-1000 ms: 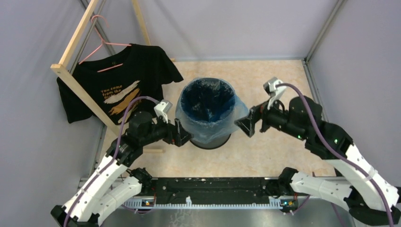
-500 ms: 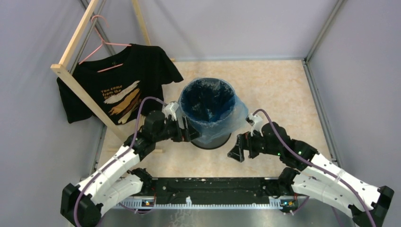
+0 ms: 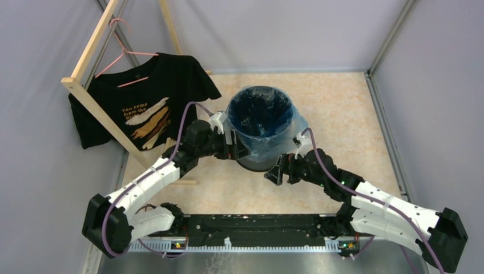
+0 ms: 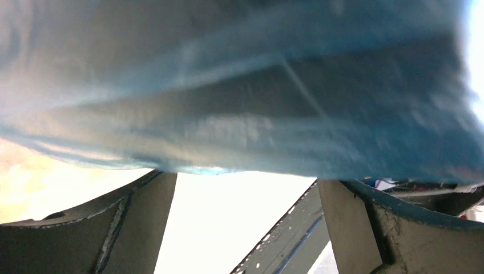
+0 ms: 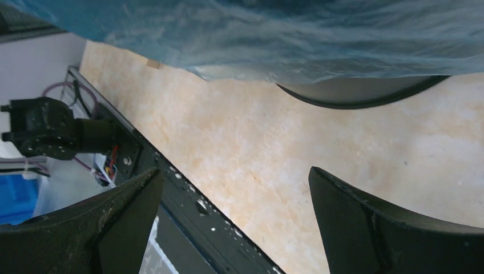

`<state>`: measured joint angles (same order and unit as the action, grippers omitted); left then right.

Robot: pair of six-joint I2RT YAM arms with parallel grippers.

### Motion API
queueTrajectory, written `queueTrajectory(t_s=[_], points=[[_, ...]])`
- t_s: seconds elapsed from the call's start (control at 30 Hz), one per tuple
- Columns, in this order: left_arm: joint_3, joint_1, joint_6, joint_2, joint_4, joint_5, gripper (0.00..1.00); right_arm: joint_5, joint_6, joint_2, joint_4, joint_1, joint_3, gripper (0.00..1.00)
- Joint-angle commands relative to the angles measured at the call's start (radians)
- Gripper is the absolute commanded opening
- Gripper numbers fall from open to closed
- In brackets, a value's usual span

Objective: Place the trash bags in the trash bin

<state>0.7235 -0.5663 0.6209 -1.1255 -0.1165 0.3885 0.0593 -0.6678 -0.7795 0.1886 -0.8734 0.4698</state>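
Note:
The dark round trash bin (image 3: 257, 165) stands upright mid-table. The light-blue trash bag (image 3: 288, 138) lines its inside and folds over the rim, hanging down the outside as a crinkly skirt. My left gripper (image 3: 237, 149) is open at the bin's left side, below the rim. In the left wrist view the bag (image 4: 240, 91) fills the upper frame, just above the left gripper (image 4: 246, 178), with nothing between the fingers. My right gripper (image 3: 277, 173) is open, low at the bin's front right. In its wrist view the bag's hem (image 5: 285, 40) and the bin's base (image 5: 354, 98) lie beyond the right gripper (image 5: 234, 171).
A black T-shirt (image 3: 142, 103) hangs on a pink hanger (image 3: 122, 54) from a wooden rack (image 3: 94, 97) at the back left. A black rail (image 3: 257, 228) runs along the near edge. Grey walls enclose the table on three sides.
The bin with its bag has slid a little right and back. My left gripper followed it rightward. The right arm dropped from the bin's right side to low at its front right.

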Motion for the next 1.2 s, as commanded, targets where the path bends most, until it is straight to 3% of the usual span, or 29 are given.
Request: queueTrajectory(t_s=[0.0, 0.23, 0.43, 0.6, 0.83, 1.0, 1.17], points=[[0.040, 0.001, -0.155, 0.104, -0.168, -0.060, 0.99, 0.018, -0.113, -0.051, -0.296, -0.017, -0.030, 0.99], [0.050, 0.002, -0.267, 0.322, -0.324, -0.018, 0.99, -0.159, -0.331, -0.171, -0.576, -0.045, -0.153, 0.99], [-0.017, 0.001, -0.301, 0.506, -0.247, -0.109, 0.99, -0.246, -0.430, -0.329, -0.756, -0.049, -0.170, 0.99], [-0.014, 0.001, -0.337, 0.567, -0.221, -0.056, 0.99, -0.291, -0.478, -0.464, -0.887, -0.049, -0.154, 0.99], [-0.041, 0.000, -0.330, 0.666, -0.177, -0.011, 0.99, -0.467, -0.513, -0.577, -0.987, -0.033, -0.131, 0.99], [-0.051, 0.001, -0.331, 0.710, -0.157, 0.004, 0.99, -0.383, -0.517, -0.727, -1.046, 0.107, -0.043, 0.99], [-0.053, 0.003, -0.329, 0.707, -0.153, 0.007, 0.99, -0.290, -0.412, -0.891, -1.061, 0.220, 0.126, 0.99]])
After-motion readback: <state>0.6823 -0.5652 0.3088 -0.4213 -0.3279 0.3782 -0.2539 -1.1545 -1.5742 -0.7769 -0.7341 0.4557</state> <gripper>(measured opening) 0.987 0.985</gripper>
